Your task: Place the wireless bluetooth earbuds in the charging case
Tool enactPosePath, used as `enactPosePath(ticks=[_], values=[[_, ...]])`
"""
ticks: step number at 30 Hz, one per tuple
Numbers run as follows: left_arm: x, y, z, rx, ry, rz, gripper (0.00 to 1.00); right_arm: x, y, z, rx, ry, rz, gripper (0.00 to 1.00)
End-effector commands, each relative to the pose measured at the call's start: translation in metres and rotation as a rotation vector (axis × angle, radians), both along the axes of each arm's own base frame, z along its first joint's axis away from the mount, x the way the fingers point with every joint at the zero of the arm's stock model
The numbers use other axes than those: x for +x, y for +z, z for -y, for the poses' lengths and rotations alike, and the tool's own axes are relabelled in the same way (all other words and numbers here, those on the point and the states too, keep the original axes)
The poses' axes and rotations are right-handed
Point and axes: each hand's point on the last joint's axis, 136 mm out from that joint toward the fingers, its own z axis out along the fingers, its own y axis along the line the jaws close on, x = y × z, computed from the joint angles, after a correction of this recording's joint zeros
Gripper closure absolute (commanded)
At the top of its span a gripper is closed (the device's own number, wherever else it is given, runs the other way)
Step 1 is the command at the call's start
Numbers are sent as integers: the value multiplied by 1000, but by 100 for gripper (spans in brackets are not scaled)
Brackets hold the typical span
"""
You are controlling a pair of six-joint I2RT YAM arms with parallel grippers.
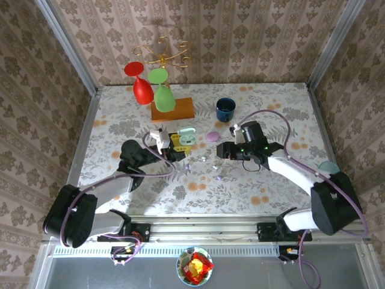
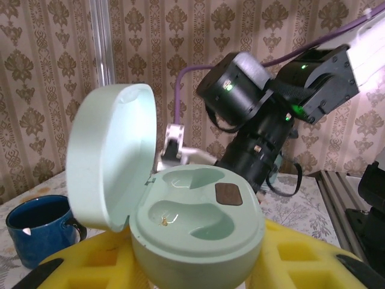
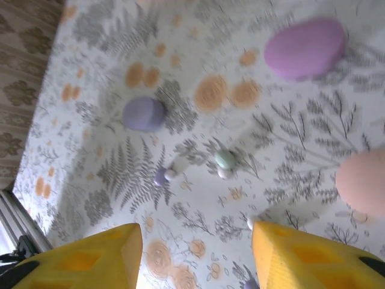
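Several tiny earbuds (image 3: pixel 225 159) are lying loose on the table (image 3: pixel 289 120), just right of and nearer than the open mint case (image 2: pixel 198 229), which the left gripper (image 1: pixel 173 144) is clamping by its base. The right gripper (image 3: pixel 195 256) is hovering above them, fingers spread and empty. Being small and glossy, a bud is likely to squirt sideways if the fingers pinch off-centre.

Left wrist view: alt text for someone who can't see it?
An open mint charging case, lid up and both wells empty, sits gripped between yellow fingers. Behind it is the right arm's black wrist; a blue mug stands lower left.
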Motion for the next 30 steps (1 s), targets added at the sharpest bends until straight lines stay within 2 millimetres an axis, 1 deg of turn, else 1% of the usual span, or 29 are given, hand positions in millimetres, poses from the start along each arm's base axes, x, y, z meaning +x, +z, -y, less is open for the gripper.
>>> enactPosePath(ticks=[1, 4, 9, 15, 21, 24, 27, 30], values=[[0, 4, -5, -5, 21, 52, 63, -2, -11, -19, 25, 39, -77, 49], [0, 2, -6, 1, 24, 60, 63, -1, -25, -31, 0, 118, -111, 49], [-1, 3, -8, -1, 27, 67, 63, 14, -44, -43, -38, 198, -143, 49], [-5, 2, -8, 3, 9, 63, 63, 34, -58, -60, -21, 232, -162, 49], [-5, -2, -9, 5, 12, 55, 63, 44, -75, -67, -32, 260, -188, 49], [-5, -2, -9, 8, 8, 55, 63, 46, -78, -72, -19, 279, -197, 49], [-5, -1, -8, 13, -1, 55, 63, 40, -80, -74, 3, 303, -214, 49], [-5, -1, -8, 14, -2, 55, 63, 32, -82, -72, 3, 318, -223, 49]])
